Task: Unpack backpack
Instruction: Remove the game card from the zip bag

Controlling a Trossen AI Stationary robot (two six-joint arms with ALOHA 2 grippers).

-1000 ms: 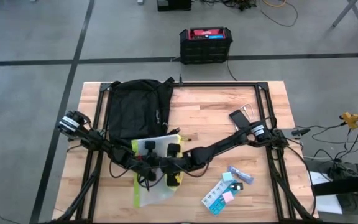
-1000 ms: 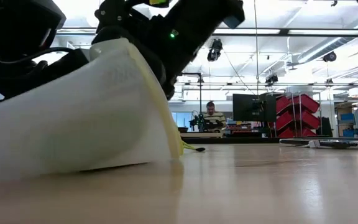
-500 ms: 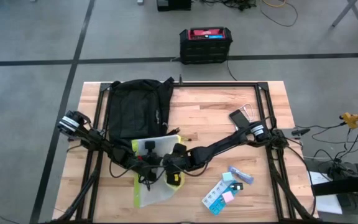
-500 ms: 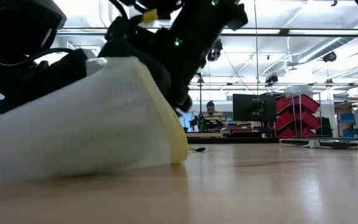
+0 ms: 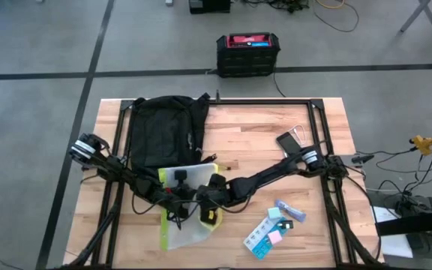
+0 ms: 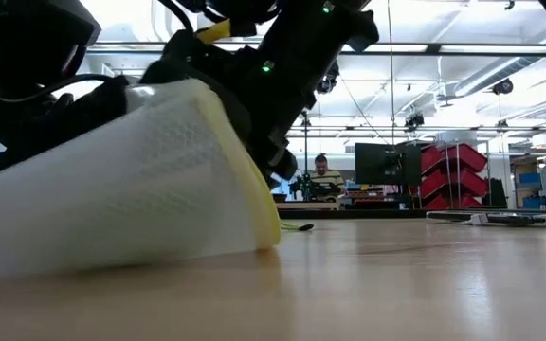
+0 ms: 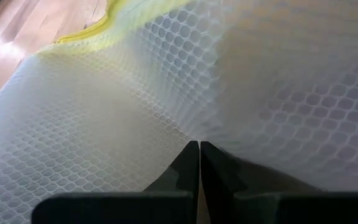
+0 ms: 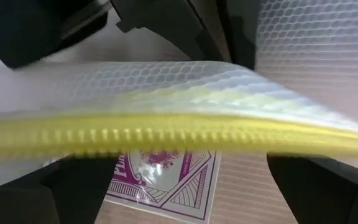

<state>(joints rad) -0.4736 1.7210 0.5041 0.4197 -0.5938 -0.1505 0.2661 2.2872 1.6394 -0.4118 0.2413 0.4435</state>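
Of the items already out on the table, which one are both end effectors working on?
The white mesh pouch with the yellow zipper, near the table's front edge by the backpack. The phone and small packets lie apart, untouched.

Both dark arms reach low toward the table's middle, left gripper point(image 7: 199, 163) with fingers pressed together, right gripper point(image 5: 211, 212) just beside it, fingers spread.
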